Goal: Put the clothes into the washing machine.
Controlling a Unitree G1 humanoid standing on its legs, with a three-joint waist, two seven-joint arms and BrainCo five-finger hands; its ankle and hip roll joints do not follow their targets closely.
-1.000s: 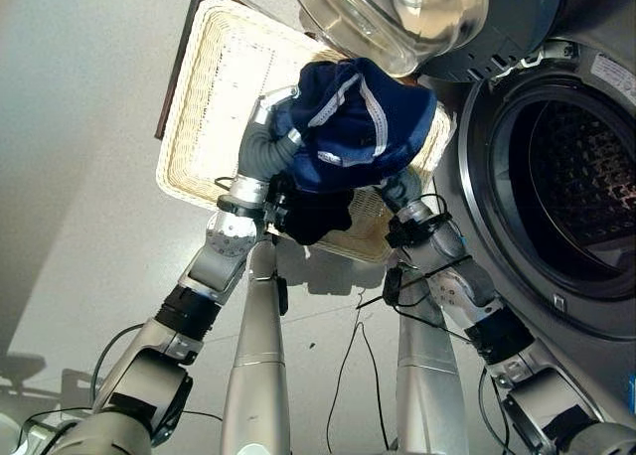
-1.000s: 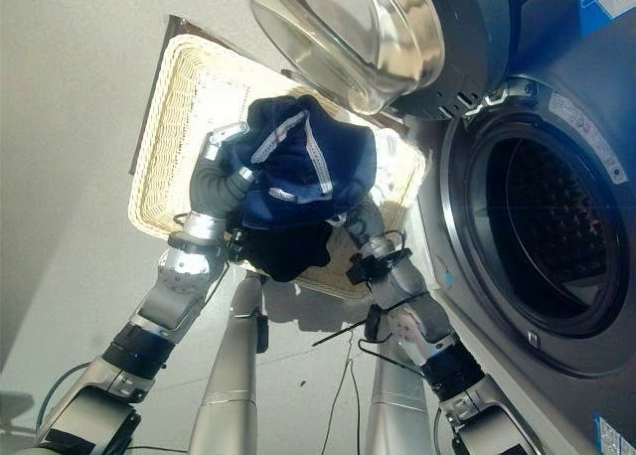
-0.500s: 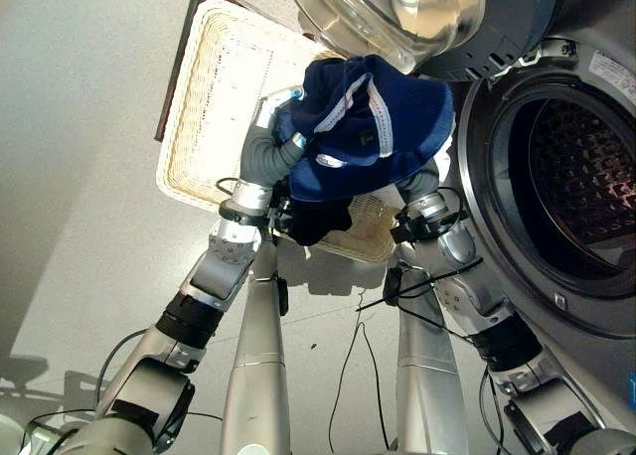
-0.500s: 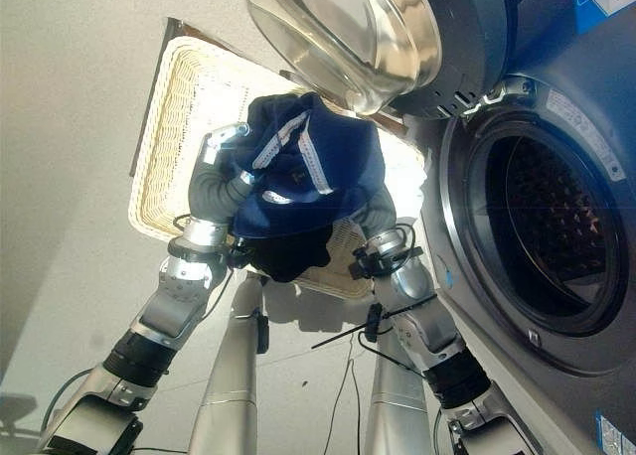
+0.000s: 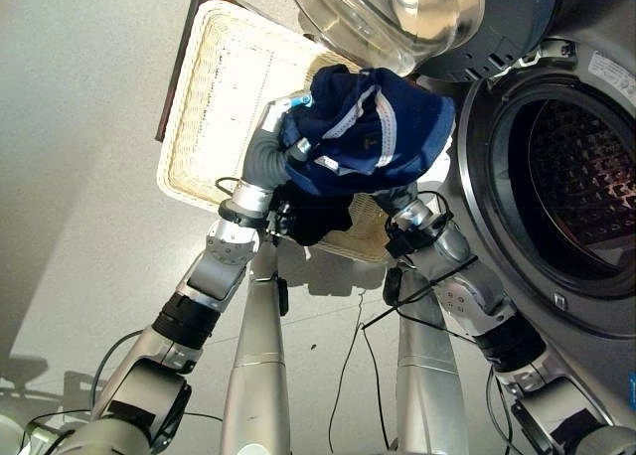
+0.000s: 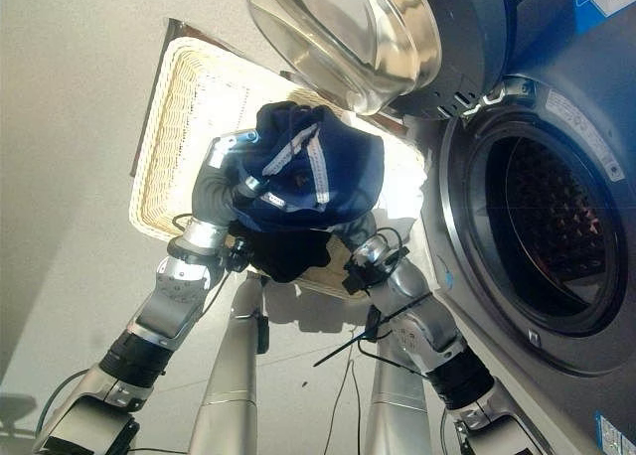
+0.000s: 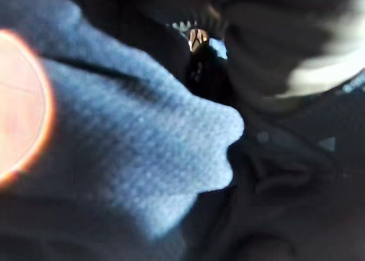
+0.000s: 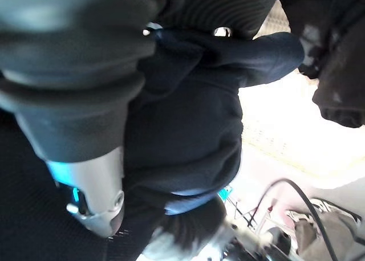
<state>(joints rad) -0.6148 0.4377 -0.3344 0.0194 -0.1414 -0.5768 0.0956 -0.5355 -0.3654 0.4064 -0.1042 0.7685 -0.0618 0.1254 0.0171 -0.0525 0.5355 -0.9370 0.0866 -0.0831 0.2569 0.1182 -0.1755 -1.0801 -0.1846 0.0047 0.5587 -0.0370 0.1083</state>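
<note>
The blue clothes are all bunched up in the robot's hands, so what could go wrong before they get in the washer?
1. The clothes sit bundled between the left hand and right hand, above the basket. A dark piece hangs below the bundle and might slip free.
2. The open door is right above the bundle, so lifting could bump it.
3. The drum opening is off to the right; a loose fold could catch on its rim.
</note>
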